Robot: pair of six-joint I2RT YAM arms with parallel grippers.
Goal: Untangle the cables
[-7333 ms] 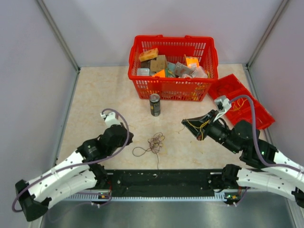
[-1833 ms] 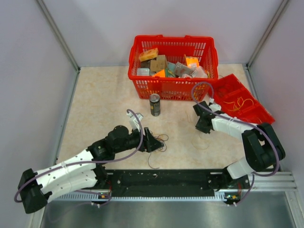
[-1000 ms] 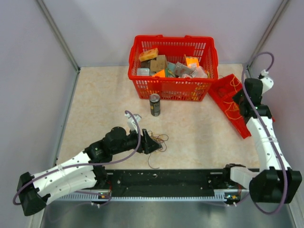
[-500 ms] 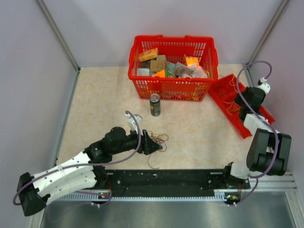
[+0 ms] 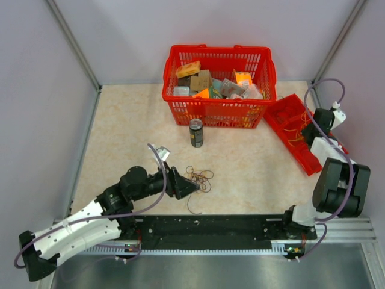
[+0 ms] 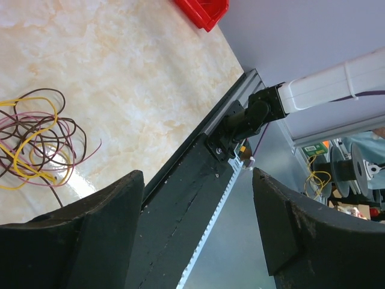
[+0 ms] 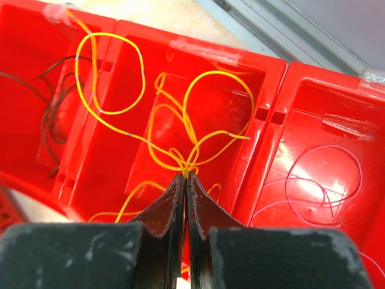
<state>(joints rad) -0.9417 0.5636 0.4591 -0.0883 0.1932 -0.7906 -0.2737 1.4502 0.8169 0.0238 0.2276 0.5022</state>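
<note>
**Untangling partly done — one knot left to clear**

Freed cables [image 7: 183, 164] are lying in the compartments of the red tray [image 7: 325, 90], with dark, yellow and pink kept apart. A yellow one is being pinched between the closed fingers of the right gripper [image 7: 185, 180] over the middle compartment. The remaining tangle [image 6: 36, 141] of dark and yellow loops is lying on the tabletop [image 6: 132, 66], just ahead of the left gripper [image 6: 198, 223], which is being held wide open and empty. A can [image 5: 196, 132] and a filled basket [image 5: 216, 113] are standing beyond it — neither is judged to be in the way.

Left gripper [image 5: 187, 186] opened near the cable tangle [image 5: 198, 179]. Right gripper [image 7: 185, 182] moved to the red tray [image 7: 325, 90], pinching a yellow wire [image 7: 180, 114].
</note>
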